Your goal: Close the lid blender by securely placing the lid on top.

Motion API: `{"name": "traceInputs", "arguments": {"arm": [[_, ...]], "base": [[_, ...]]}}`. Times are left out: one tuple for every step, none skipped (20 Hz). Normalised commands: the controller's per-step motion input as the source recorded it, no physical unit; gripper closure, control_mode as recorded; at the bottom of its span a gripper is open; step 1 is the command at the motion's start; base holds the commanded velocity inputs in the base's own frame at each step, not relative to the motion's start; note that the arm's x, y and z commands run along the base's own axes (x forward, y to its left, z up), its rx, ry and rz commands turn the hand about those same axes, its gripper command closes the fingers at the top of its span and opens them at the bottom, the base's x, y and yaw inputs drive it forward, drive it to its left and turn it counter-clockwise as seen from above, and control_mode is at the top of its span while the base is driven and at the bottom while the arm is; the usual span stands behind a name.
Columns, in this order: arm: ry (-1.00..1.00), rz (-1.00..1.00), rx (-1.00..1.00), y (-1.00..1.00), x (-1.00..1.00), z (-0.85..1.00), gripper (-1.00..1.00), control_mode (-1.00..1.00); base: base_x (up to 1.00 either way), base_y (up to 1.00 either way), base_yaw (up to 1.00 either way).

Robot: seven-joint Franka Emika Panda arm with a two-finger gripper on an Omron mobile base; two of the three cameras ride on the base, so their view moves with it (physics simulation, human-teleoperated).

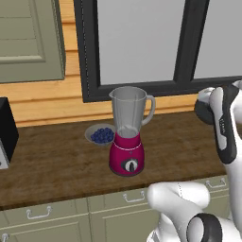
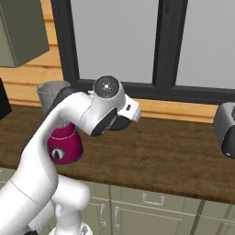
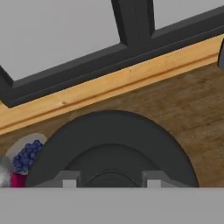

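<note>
Holding the lid (image 3: 111,144), my gripper (image 3: 109,180) has its two fingers (image 3: 65,179) set either side of the raised centre of the black disc, which fills the lower half of the hand view; the jaws look clamped on that knob. From the right base camera I see the lid as a dark round shape tucked behind the wrist, raised above the wooden counter (image 2: 156,151) and well to the right of the blender (image 1: 127,132). The blender stands upright on the counter below the dark-framed window (image 1: 142,42), magenta base with its dial facing me, clear grey jar open at the top, handle turned to the right. A small bowl of blueberries (image 1: 100,135) sits just beside the jar, on its left and slightly behind. A dark appliance (image 2: 226,128) rests at the counter's far right.
</note>
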Motion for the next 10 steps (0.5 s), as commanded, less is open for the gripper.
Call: {"name": "traceInputs", "arguments": {"arm": [[0.0,0.0,-0.03,0.64,0.0,0.76,1.0,-1.0],[0.0,0.0,-0.03,0.67,0.0,0.73,1.0,-1.0],[0.0,0.01,-0.03,0.69,0.0,0.71,1.0,-1.0],[0.0,0.01,-0.03,0.69,0.0,0.7,1.0,-1.0],[0.01,0.01,-0.02,0.69,0.0,0.69,1.0,-1.0],[0.02,0.01,-0.02,0.69,0.0,0.66,1.0,-1.0],[0.02,0.01,-0.01,0.69,0.0,0.64,1.0,-1.0],[0.02,0.01,-0.01,0.68,0.0,0.63,1.0,-1.0],[0.03,0.01,0.0,0.66,0.0,0.61,1.0,-1.0],[0.03,0.01,0.0,0.66,0.0,0.58,1.0,-1.0]], "base": [[0.0,0.0,0.0],[0.0,0.0,0.0],[0.0,0.0,0.0],[0.0,0.0,0.0],[0.0,0.0,0.0],[0.0,0.0,0.0],[0.0,0.0,0.0],[0.0,0.0,0.0],[0.0,0.0,0.0],[0.0,0.0,0.0]]}}
